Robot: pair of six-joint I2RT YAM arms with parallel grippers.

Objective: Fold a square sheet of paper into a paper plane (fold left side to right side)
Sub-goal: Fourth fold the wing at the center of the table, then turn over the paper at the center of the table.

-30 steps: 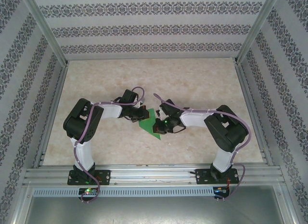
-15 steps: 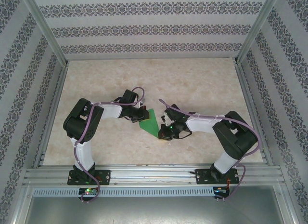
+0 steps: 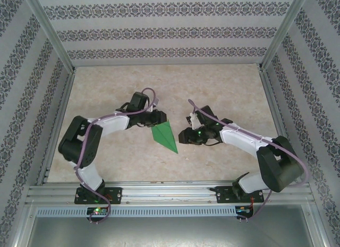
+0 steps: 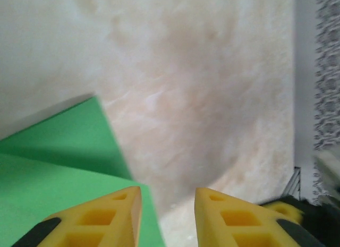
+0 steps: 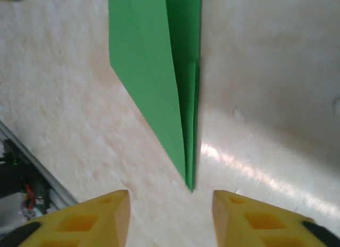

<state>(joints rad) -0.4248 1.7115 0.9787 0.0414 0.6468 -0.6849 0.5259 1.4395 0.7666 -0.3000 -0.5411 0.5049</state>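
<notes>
The left end effector point(image 3: 158, 118), fingers spread and pinching nothing, sits just left of the frame's centre at the wide end of the paper plane point(image 3: 163, 135). The right end effector point(image 3: 184, 135), also spread and empty, sits just right of the plane, apart from it. Two arms bend inward, elbows toward the lower corners. One green plane lies at the centre of the table point(image 3: 223, 87).

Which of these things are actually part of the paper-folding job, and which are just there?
Part of the job: paper plane, left gripper, right gripper.
Just there: table, patterned walls, metal frame.
</notes>
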